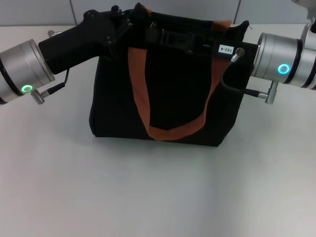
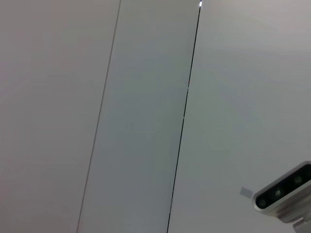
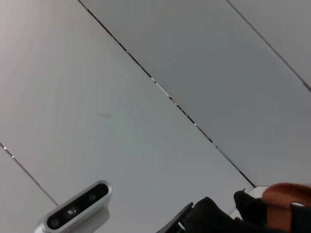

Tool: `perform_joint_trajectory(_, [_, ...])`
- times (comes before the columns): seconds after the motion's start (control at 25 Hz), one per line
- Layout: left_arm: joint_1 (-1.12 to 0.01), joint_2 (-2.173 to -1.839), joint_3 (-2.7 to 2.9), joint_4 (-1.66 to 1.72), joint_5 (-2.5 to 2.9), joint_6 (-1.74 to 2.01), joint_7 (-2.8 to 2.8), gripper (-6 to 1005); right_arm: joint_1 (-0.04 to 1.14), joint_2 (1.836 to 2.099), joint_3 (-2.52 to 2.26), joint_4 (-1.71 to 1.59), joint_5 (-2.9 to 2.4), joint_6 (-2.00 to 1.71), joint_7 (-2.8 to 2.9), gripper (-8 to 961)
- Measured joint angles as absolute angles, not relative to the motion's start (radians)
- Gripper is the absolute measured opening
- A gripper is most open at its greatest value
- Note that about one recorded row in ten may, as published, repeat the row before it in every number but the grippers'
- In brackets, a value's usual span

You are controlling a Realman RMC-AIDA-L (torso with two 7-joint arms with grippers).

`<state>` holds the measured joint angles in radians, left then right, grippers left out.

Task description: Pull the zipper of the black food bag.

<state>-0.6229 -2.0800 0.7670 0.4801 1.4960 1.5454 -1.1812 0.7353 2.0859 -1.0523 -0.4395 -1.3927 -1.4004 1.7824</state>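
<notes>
The black food bag (image 1: pixel 175 94) stands upright in the middle of the white table, its front orange-brown handle (image 1: pixel 139 94) hanging down its face. My left gripper (image 1: pixel 121 22) reaches in from the left to the bag's top left corner. Coming from the right, my right gripper (image 1: pixel 165 37) lies across the bag's top edge, with a white label (image 1: pixel 225 49) on its body. The zipper is hidden among the dark grippers and fabric. A bit of black fabric (image 3: pixel 214 218) and orange strap (image 3: pixel 286 194) shows in the right wrist view.
Bare white table (image 1: pixel 158 197) spreads in front of the bag and to both sides. Grey wall panels (image 2: pixel 146 116) stand behind. A silver camera unit (image 2: pixel 282 194) shows in the left wrist view, and a silver camera unit (image 3: pixel 77 208) in the right wrist view.
</notes>
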Motion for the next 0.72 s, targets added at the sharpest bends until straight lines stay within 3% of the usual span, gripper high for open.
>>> perform_joint_trajectory(0.28, [-0.626,-2.080,0.767,0.480,1.495,1.542,-1.181,19,0.736,2.084,-1.052,-0.443,-1.393,-1.402,1.766,288])
perform_joint_trajectory(0.72, [-0.627,-2.080,0.767,0.475,1.495,1.535,-1.180,19,0.740,2.083,-1.054,-0.442,-1.397,-1.423,1.743,470])
